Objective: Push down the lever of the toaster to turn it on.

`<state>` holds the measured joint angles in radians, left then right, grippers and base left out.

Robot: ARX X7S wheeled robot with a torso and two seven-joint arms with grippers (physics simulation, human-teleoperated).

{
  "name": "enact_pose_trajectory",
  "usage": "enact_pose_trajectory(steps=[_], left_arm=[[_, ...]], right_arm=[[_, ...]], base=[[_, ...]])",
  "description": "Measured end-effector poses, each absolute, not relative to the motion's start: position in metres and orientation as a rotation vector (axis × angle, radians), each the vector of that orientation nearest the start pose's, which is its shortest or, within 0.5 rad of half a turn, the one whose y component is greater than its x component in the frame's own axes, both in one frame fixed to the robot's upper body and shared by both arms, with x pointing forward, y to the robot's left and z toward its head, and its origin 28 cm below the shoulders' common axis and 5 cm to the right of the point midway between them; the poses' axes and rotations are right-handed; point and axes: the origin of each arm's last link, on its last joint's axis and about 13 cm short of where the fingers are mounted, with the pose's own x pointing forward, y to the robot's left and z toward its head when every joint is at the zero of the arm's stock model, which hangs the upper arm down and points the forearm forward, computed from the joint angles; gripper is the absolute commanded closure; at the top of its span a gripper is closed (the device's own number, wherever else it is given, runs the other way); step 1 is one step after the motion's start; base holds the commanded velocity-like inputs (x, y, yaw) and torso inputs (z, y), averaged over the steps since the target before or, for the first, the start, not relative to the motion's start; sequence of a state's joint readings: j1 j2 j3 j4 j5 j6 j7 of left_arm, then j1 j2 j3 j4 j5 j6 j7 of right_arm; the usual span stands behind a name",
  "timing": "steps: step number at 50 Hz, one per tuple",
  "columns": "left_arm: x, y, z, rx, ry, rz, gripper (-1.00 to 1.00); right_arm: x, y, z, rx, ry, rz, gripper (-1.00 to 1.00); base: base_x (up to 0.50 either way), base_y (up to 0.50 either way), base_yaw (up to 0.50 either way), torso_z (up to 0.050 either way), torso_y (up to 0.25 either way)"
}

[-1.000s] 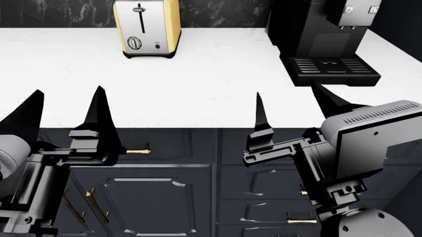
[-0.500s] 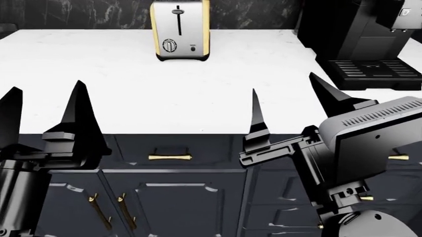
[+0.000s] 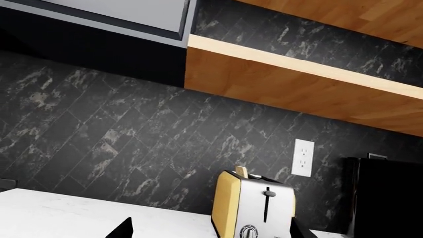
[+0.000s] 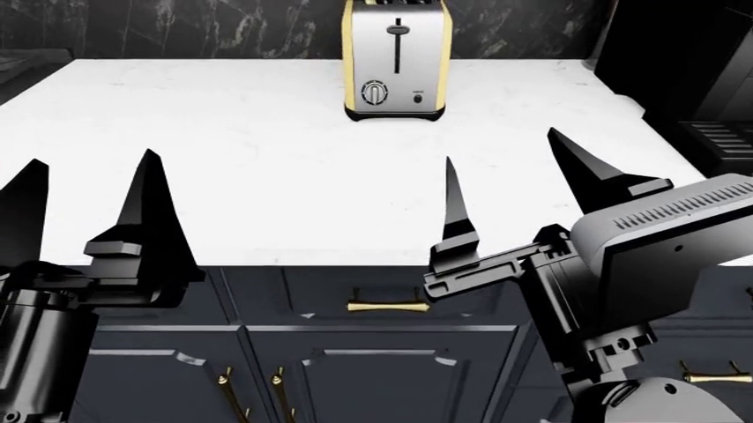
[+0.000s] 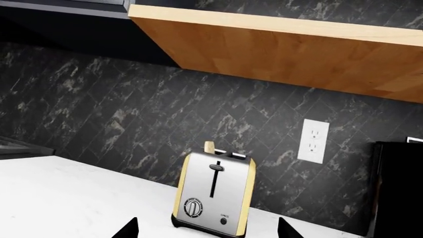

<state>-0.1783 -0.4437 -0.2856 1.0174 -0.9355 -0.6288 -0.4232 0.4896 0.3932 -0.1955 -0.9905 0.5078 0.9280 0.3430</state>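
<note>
The toaster [image 4: 396, 60] stands at the back of the white counter, yellow sides, silver front, black base. Its lever [image 4: 398, 28] sits at the top of the black vertical slot, above the round dial [image 4: 374, 92] and the small black button [image 4: 417, 100]. The toaster also shows in the left wrist view [image 3: 254, 210] and the right wrist view [image 5: 215, 196], with the lever [image 5: 215, 167] up. My left gripper [image 4: 88, 198] and right gripper [image 4: 512, 181] are both open and empty, near the counter's front edge, far from the toaster.
A black coffee machine [image 4: 694, 62] stands at the back right of the counter [image 4: 259, 159]. Dark cabinets with brass handles [image 4: 389, 307] lie below the front edge. A wooden shelf [image 5: 278, 44] and a wall outlet [image 5: 312, 141] are above the toaster.
The head view has shifted, so the toaster has moved right toward the picture's middle and the coffee machine toward the right edge. Both grippers stay open.
</note>
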Motion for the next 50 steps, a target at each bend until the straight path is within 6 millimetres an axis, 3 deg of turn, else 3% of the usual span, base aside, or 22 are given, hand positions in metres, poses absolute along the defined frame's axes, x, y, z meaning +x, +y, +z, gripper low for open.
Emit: enact_pose_trajectory(steps=[50], left_arm=[[0.1611,0.2443,0.21,-0.211,-0.455,-0.09,-1.0]], right_arm=[[0.1959,-0.0852,0.2203,-0.137,-0.441,0.274,-1.0]], base=[[0.3,0.05,0.0,0.0,0.0]])
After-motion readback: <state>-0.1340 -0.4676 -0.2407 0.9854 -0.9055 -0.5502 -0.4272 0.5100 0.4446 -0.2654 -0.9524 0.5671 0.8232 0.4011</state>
